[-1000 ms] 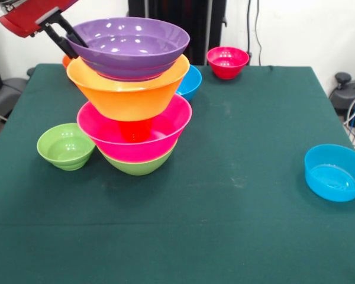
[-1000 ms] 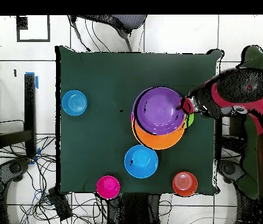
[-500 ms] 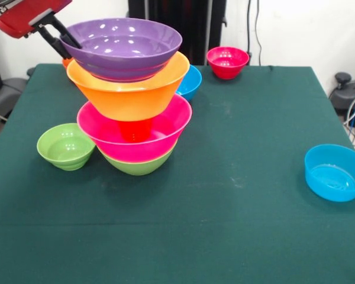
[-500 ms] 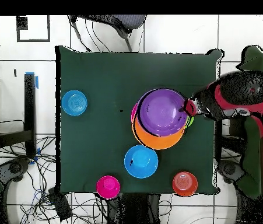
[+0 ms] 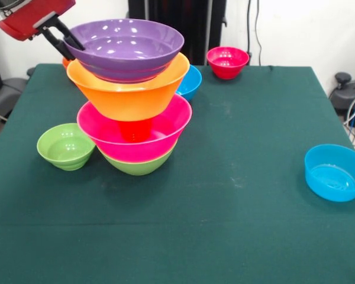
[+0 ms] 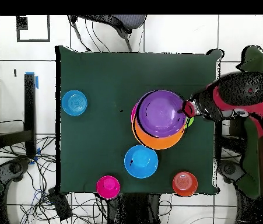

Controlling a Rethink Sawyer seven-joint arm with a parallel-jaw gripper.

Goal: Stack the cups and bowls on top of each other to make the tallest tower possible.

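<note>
No legible text or labels anywhere.

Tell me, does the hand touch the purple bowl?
Touching: in the front view the hand has fingers closed over the purple bowl's rim.

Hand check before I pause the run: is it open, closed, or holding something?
Hand: closed on the rim of the purple bowl.

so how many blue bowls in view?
2. A small blue bowl at the front view's right table edge, a bigger blue bowl behind the tower. Others may be hidden.
</note>
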